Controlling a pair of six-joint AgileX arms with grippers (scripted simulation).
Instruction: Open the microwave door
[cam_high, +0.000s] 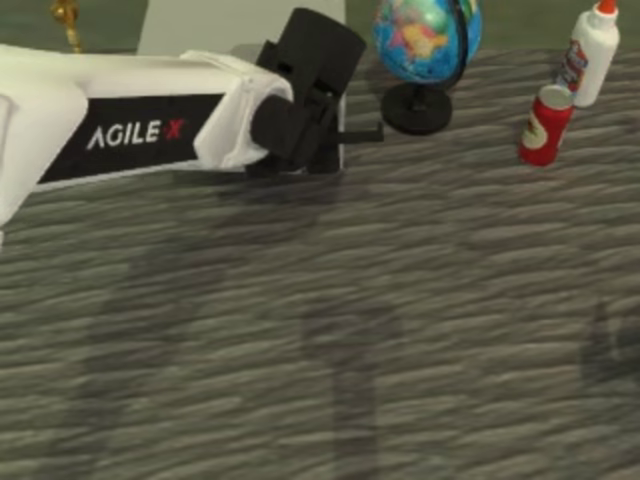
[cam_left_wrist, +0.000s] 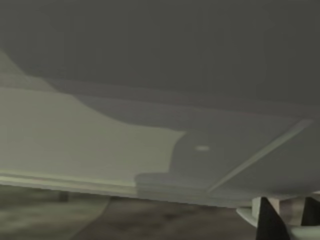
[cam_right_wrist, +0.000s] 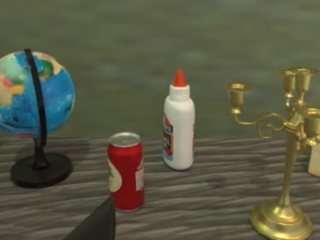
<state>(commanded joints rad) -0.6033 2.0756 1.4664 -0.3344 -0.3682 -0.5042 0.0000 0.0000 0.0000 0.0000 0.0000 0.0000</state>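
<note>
My left end effector (cam_high: 330, 135) at counter's far edge, pressed close to microwave (cam_high: 200, 25), near microwave door (cam_left_wrist: 150, 125); door fills left wrist view. Grip state: cannot tell. Left arm nearer; right arm out of top view, beyond globe (cam_high: 428, 35).

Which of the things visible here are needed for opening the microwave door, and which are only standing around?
Needed for the job:
- microwave, mostly hidden under the arm in the top view
- microwave door, close before the left wrist camera
- left gripper, at the microwave

Only standing around:
- globe
- red can
- glue bottle
- gold candelabra
</note>
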